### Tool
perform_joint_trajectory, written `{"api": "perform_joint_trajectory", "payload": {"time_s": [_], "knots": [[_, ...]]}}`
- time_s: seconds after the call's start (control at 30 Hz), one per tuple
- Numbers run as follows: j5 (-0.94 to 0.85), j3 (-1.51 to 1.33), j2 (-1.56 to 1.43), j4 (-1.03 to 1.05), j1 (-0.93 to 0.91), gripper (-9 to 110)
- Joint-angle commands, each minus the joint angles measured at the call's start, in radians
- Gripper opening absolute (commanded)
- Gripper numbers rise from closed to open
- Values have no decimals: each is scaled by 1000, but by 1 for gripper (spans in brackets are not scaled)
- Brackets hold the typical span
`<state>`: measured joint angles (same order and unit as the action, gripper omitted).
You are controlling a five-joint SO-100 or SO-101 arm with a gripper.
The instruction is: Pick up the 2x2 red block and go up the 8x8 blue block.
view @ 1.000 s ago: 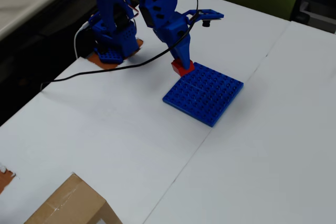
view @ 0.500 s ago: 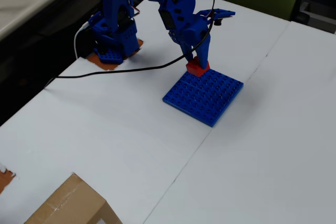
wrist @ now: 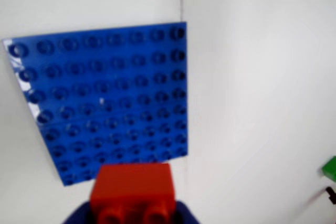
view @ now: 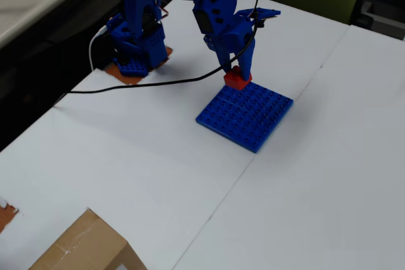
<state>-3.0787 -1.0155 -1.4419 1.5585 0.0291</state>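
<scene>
The 2x2 red block (view: 236, 80) hangs in my blue gripper (view: 236, 75), which is shut on it just above the far corner of the 8x8 blue block (view: 245, 114). In the wrist view the red block (wrist: 133, 191) fills the bottom centre between the blue fingers, and the 8x8 blue block (wrist: 105, 98) lies flat on the white table beyond it, its studs all bare.
The arm's base (view: 135, 61) stands on an orange pad at the table's far left, with a black cable (view: 126, 88) trailing across the table. A cardboard box (view: 85, 248) sits at the near left corner. A green bit (wrist: 329, 167) shows at the wrist view's right edge.
The gripper carried the red block rightward along the plate's far edge. It has hardly moved over the last half second.
</scene>
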Motion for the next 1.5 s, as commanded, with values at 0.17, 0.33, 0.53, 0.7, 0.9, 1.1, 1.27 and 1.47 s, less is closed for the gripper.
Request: {"api": "perform_joint_trajectory", "payload": {"time_s": [0.17, 0.33, 0.53, 0.7, 0.9, 1.1, 1.27, 1.47], "knots": [[-126, 60, -12, -8, 20, 1], [-138, 98, 11, 14, 23, 1], [-153, 107, 18, 18, 25, 1], [-178, 112, 23, 17, 20, 1], [-221, 120, 29, 18, 11, 1], [-232, 121, 32, 17, 6, 1], [-233, 121, 32, 17, 6, 1], [-239, 121, 32, 18, 5, 1]]}}
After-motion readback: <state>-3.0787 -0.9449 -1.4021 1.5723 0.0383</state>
